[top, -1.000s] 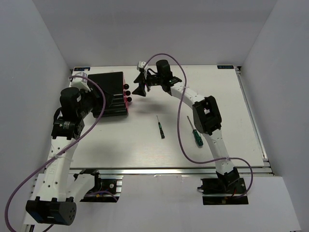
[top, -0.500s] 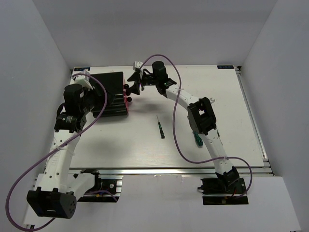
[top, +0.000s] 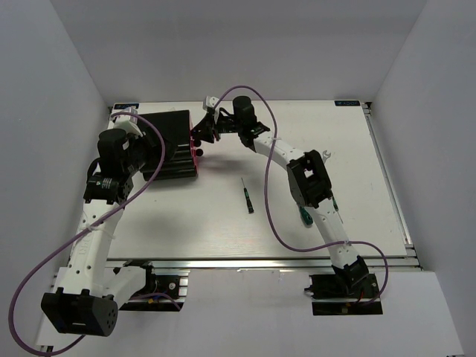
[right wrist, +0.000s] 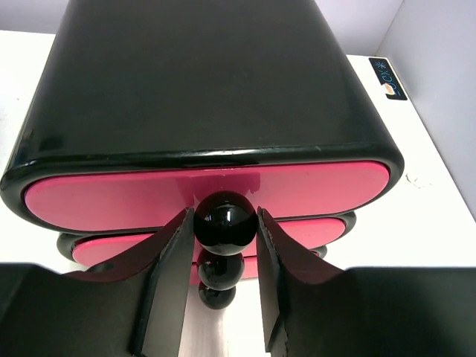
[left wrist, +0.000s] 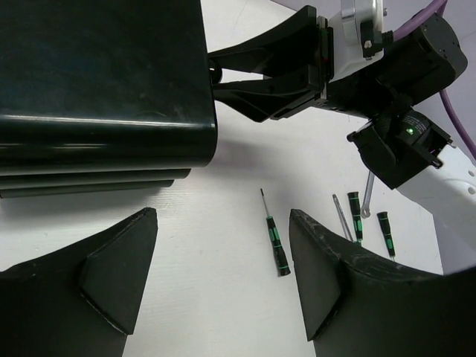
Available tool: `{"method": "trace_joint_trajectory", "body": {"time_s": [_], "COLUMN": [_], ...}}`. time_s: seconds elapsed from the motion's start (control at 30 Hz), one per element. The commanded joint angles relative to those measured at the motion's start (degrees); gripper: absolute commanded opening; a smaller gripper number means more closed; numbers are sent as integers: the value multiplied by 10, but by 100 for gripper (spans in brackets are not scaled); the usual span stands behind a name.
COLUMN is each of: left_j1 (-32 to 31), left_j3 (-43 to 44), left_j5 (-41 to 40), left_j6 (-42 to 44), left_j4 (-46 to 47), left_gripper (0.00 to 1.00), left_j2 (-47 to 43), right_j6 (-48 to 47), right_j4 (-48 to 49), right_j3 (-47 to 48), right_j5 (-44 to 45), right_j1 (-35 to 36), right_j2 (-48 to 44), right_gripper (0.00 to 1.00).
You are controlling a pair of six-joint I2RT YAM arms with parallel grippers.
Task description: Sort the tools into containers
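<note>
The black cabinet (top: 165, 141) holds three stacked pink drawers, all pushed in. My right gripper (top: 199, 134) is at its front, and its fingers (right wrist: 169, 253) press both sides of the top drawer's round black knob (right wrist: 225, 222). The top drawer (right wrist: 111, 197) is closed. My left gripper (left wrist: 222, 223) is open and empty, above the table beside the cabinet (left wrist: 97, 74). A slim black-handled screwdriver (top: 246, 196) lies mid-table and also shows in the left wrist view (left wrist: 275, 242). The green-handled screwdriver (top: 303, 214) lies partly under the right arm.
More slim screwdrivers (left wrist: 356, 216) and a silver wrench (left wrist: 367, 192) lie close together under the right arm. The two lower knobs (right wrist: 220, 271) sit just below the gripped one. White walls enclose the table on three sides.
My right gripper has moved left to the cabinet front and closed round the top knob. My left arm shifted slightly towards the cabinet, then held still.
</note>
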Motion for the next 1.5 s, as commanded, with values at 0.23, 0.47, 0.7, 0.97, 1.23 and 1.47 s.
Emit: {"method": "trace_joint_trajectory", "body": {"time_s": [0.23, 0.47, 0.7, 0.97, 1.23, 1.47], "left_j1": [1, 2, 1, -49, -216, -365], "left_j3": [7, -2, 1, 35, 122, 232], "left_j5": [25, 48, 74, 83, -22, -139], "left_j6": [-4, -9, -14, -24, -43, -85], "left_j4": [32, 57, 73, 58, 36, -65], "left_gripper": [81, 81, 81, 76, 27, 71], "left_j2": [-9, -1, 16, 62, 159, 306], "right_j6": [-27, -32, -57, -56, -63, -92], "right_j4": [58, 60, 49, 25, -15, -109], "right_j3": [-126, -218, -287, -290, -332, -449], "right_j5": [-5, 2, 1, 31, 67, 299], "right_j1": [-14, -51, -72, -75, -104, -149], "right_j2": [-96, -156, -203, -217, -291, -422], "right_gripper": [22, 20, 21, 55, 86, 89]}}
